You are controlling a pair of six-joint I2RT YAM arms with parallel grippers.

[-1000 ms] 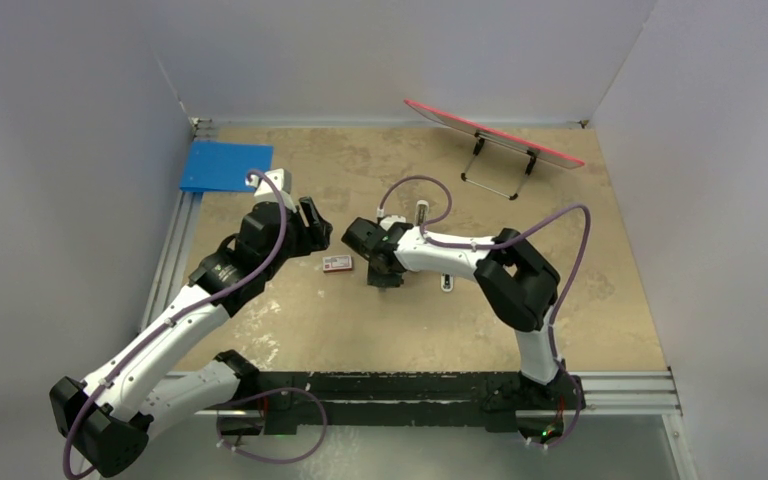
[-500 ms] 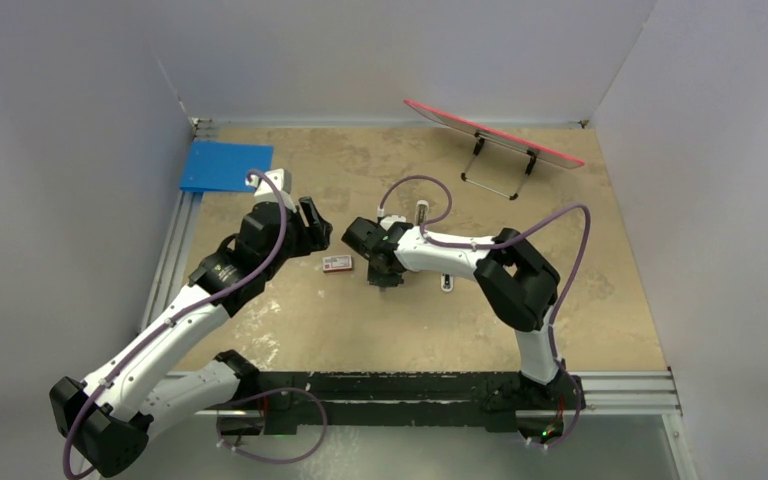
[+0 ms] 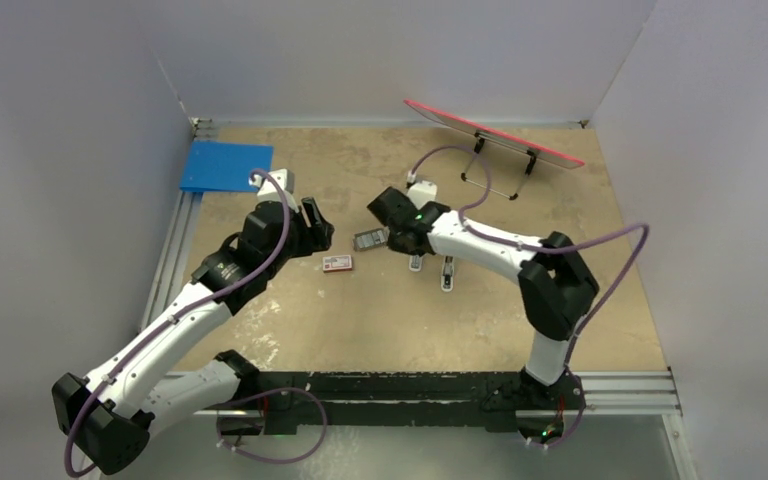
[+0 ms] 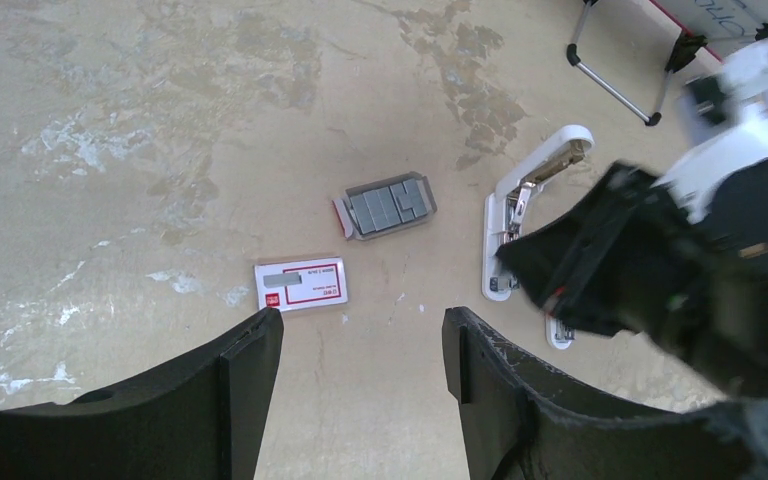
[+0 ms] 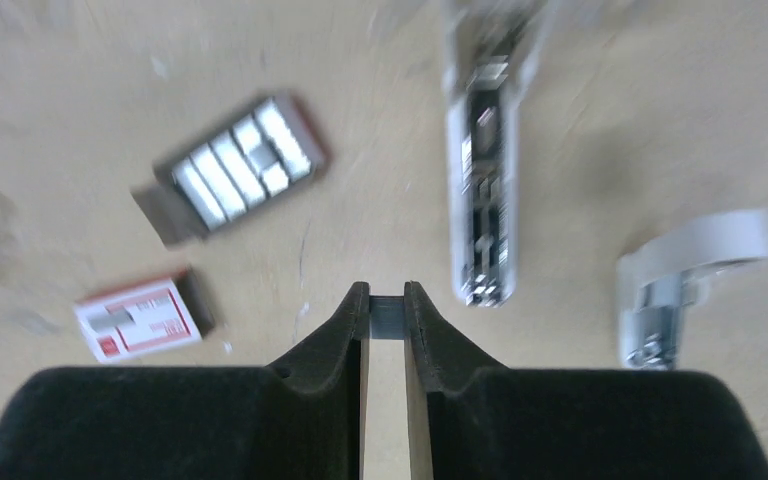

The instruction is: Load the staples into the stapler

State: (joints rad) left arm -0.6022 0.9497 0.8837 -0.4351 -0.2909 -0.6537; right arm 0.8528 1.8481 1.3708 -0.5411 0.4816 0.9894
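Right wrist showed the right tool [image 5: 387,292] pinched narrow on what seemed a grey staple strip [image 5: 387,318], near the stapler [image 5: 485,190]. The left tool [image 4: 360,330] stood wide above the surface [image 4: 160,120].

The left arm [image 3: 175,320] rises from the lower left of the top view towards the centre. Its elbow sits low in the bottom left corner, and its wrist is bent so that the left gripper [image 3: 315,222] faces down and to the right. In the left wrist view its two black fingers [image 4: 245,390] stand well apart along the bottom of the frame. The right arm [image 3: 480,250] climbs from the bottom right, folds at a dark elbow on the right side, then stretches left and slightly up to mid-frame. The right gripper [image 5: 387,300] points down at the table, its jaws closed to a thin gap that pinches a small grey strip of the staples [image 5: 387,318]
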